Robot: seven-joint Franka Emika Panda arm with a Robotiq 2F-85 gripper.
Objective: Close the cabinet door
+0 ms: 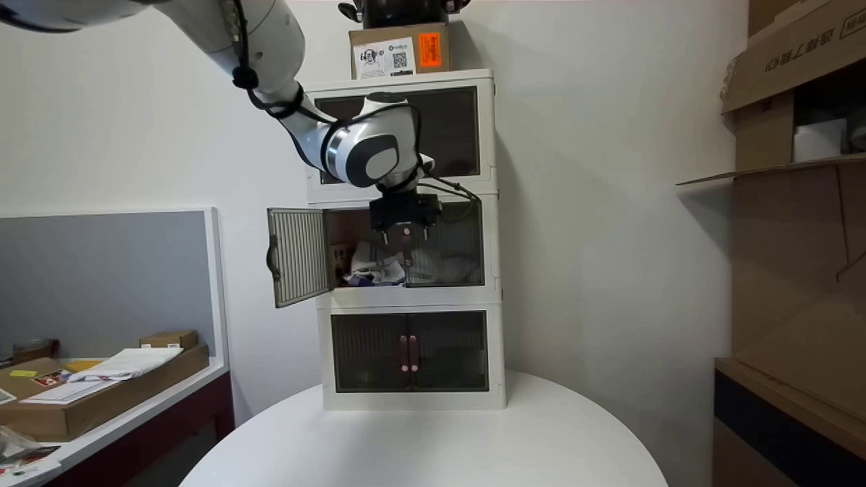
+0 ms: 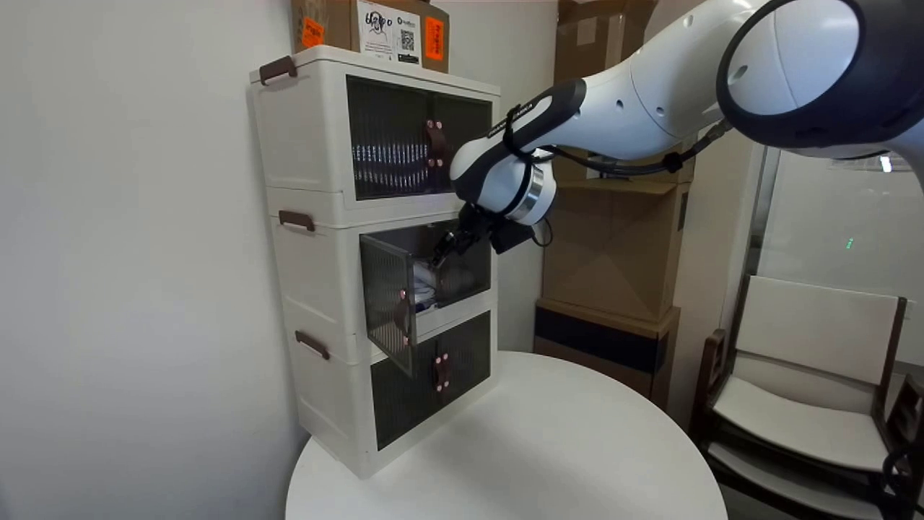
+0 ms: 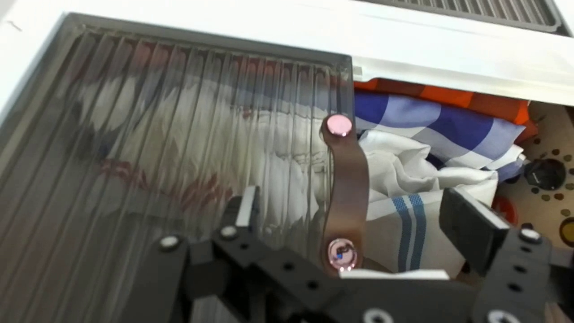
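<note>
The white three-tier cabinet (image 1: 413, 400) (image 2: 310, 282) stands against the wall. Its middle tier has one dark-glass door (image 1: 298, 260) (image 2: 388, 300) swung wide open; that door is out of the wrist view. The other middle door (image 1: 450, 253) (image 3: 193, 148) is shut, with a brown strap handle (image 3: 352, 179). Folded cloths (image 1: 379, 267) (image 3: 399, 170) lie in the opened compartment. My gripper (image 1: 406, 235) (image 2: 442, 250) (image 3: 352, 197) is open and empty in front of the middle tier. In the wrist view its fingers lie either side of the strap; I cannot tell if they touch anything.
The cabinet stands on a round white table (image 1: 419, 446) (image 2: 548, 440). A cardboard box (image 1: 399, 51) sits on top of it. Large brown boxes (image 1: 798, 257) (image 2: 613, 245) stand to one side. A desk with boxes (image 1: 122, 399) is at the other side. A chair (image 2: 801, 419) stands beyond the table.
</note>
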